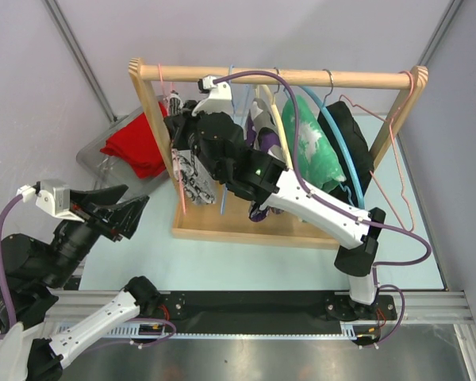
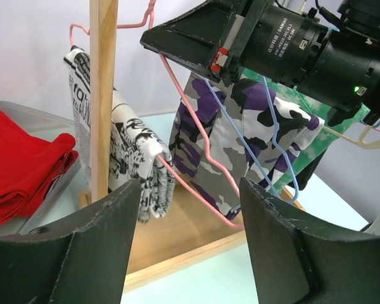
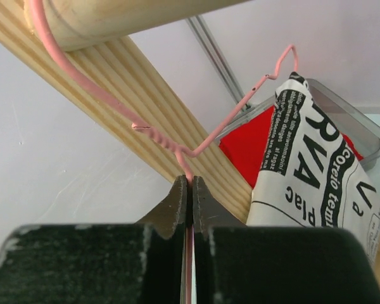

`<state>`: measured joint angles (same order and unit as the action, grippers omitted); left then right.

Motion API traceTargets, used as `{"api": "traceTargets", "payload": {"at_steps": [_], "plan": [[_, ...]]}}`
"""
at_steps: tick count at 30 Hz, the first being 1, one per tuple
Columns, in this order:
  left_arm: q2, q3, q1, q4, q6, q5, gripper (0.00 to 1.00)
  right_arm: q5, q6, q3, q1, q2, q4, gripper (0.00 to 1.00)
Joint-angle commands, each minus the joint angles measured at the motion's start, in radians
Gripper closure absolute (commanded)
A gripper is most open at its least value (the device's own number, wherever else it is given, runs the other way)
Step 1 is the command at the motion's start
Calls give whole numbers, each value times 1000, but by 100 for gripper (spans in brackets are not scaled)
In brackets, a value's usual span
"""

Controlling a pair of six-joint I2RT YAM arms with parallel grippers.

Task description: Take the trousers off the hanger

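Note:
Black-and-white newsprint trousers (image 1: 187,173) hang folded over a pink wire hanger (image 3: 157,138) at the left end of the wooden rack's rail (image 1: 301,78). They also show in the left wrist view (image 2: 132,161) and the right wrist view (image 3: 316,171). My right gripper (image 3: 189,181) is shut on the pink hanger's wire just below its twisted neck, next to the rack's left post (image 1: 155,119). My left gripper (image 2: 190,187) is open and empty. It sits at the left (image 1: 131,210), facing the trousers and the hanger's lower bar (image 2: 202,158).
A grey bin (image 1: 91,155) holding red cloth (image 1: 135,147) stands left of the rack. A purple camouflage garment (image 2: 240,139), a green one (image 1: 309,143) and a black one (image 1: 349,135) hang further right, with an empty pink hanger (image 1: 390,163). The rack's wooden base (image 1: 246,226) lies on the table.

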<state>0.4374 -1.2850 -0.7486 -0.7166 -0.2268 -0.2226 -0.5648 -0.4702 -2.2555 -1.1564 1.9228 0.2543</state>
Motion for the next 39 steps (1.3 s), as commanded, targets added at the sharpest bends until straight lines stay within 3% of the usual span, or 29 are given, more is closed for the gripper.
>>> {"api": "traceTargets", "payload": {"at_steps": [1, 9, 20, 26, 33, 39], "plan": [[6, -24, 3, -3, 18, 28, 31, 45, 7, -6, 3, -8, -108, 100], [20, -20, 3, 2, 7, 51, 31, 65, 13, 2, -9, -65, -179, 100], [34, -19, 3, 11, -16, 83, 31, 68, 33, 187, -37, -231, -426, 100], [46, -8, 3, 25, -28, 115, 31, 109, -12, 243, -23, -298, -472, 100], [67, 12, 3, 52, -20, 259, 30, 135, -4, 277, -25, -350, -492, 100], [77, 22, 3, 111, -49, 365, 29, 123, -50, 441, -31, -464, -564, 100]]}}
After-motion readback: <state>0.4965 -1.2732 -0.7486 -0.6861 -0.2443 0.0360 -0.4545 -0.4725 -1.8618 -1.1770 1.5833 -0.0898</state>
